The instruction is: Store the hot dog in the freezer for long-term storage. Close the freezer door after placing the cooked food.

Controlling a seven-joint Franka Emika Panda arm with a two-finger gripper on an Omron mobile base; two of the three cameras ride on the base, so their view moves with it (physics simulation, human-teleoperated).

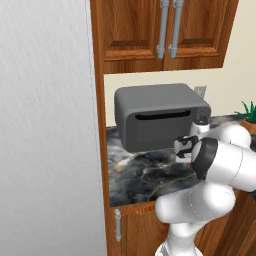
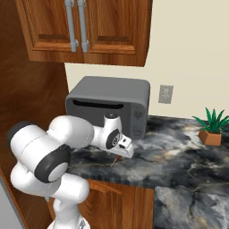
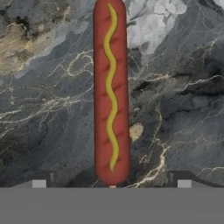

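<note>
- Gripper [image 3: 111, 181] of the white arm stands with its two dark finger tips [image 3: 38, 180] spread wide, one at each side of the hand view's bottom; nothing is held between them.
- In the right base view the gripper [image 2: 123, 151] hangs low over the dark marble counter [image 2: 179, 152], pointing down at it, just in front of the microwave.
- Slender reddish-brown hot dog with a wavy yellow mustard line [image 3: 112, 92] lies flat on the counter, centred between the spread tips; its near end sits just ahead of them, its length running away from the hand. Whether the tips touch the counter cannot be told.
- In the right base view only a thin reddish sliver of the hot dog [image 2: 115, 159] shows below the gripper.
- Counter surface is black stone with grey, white and tan veins.
- Behind the gripper, a boxy dark grey microwave [image 1: 157, 117] stands on the counter against the cream wall, door shut, with a dark slot handle along the top of its front.
- To the right of the microwave, a white wall outlet [image 2: 165, 94].
- Farther right on the counter, a small green spiky plant in a terracotta pot [image 2: 212, 127], well apart from the gripper.
- Above, brown wooden wall cabinets with grey bar handles [image 2: 76, 24], doors shut.
- At the far left of the left base view, a tall flat grey panel [image 1: 47, 130] beside the counter; which part of the fridge it is cannot be told.
</note>
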